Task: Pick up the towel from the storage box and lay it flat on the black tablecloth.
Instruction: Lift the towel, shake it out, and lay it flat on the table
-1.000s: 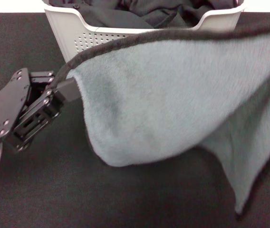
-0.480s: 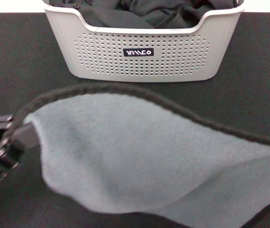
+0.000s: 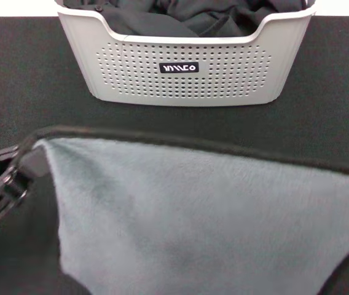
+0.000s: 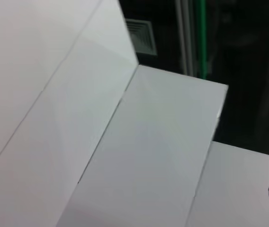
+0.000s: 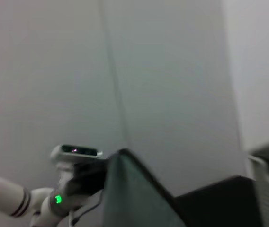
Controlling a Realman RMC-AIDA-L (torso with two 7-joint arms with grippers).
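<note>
towel | grey plush face up, black edging | left end effector pinches corner

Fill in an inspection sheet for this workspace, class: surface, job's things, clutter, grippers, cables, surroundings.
Surface: black tablecloth covers the table.
Job's things: towel, grey face up, out of the box and spread in front of it, one corner in the left gripper; not yet released. Storage box stands at the far edge.
Clutter: dark fabric in the box.
Grippers: left gripper shut on the towel's corner at the near left; right gripper not seen in the head view.
Cables: a thin black cable on the left arm.
Surroundings: pale wall panels in the left wrist view.
</note>
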